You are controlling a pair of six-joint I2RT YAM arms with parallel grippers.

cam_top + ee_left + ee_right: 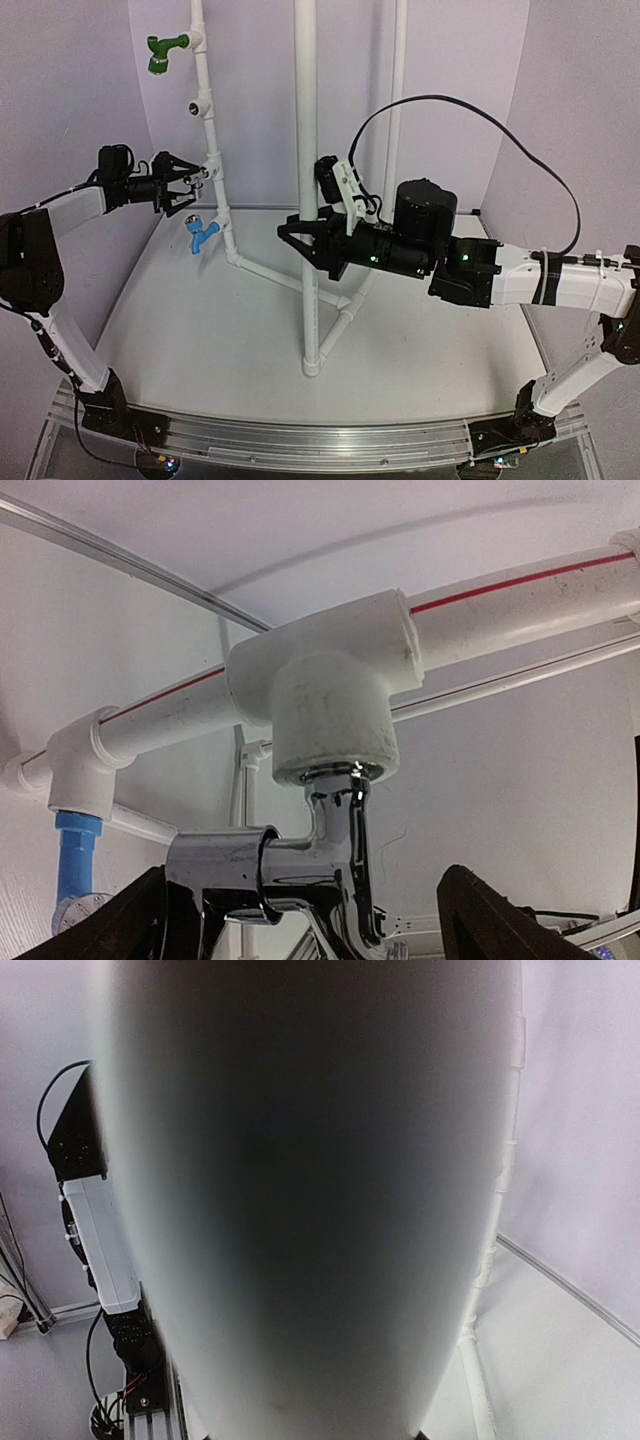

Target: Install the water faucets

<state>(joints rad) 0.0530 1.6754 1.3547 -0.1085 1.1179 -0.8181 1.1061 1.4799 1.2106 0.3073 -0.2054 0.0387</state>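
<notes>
Left gripper (191, 191): jaws spread wide, holding nothing. It sits well left of the centre pipe (306, 120), on the near-left side of the slanted pipe (209, 135).

Left wrist view: the dark fingers (490, 920) stand either side of the silver faucet (340, 830). The left one is just beside the chrome handle. The right one is clear of the body, with a gap showing.

The silver faucet's stem is seated in the socket of a white tee fitting (330, 710) on the slanted pipe, left of the centre pipe.

Blue faucet (203, 237): in the next tee down the same slanted pipe, lower than the silver one and also left of the centre pipe.

Green faucet (163, 50): top tee, far up and left of the centre pipe. Between it and the silver one is a further tee (200, 104) with its socket open.

Right gripper (296, 240): on the centre pipe itself at mid height, jaws drawn in on either side of it and apparently clamped. In the right wrist view the pipe fills the frame and is blurred.

The centre pipe's foot stands on the white table (200, 330).
</notes>
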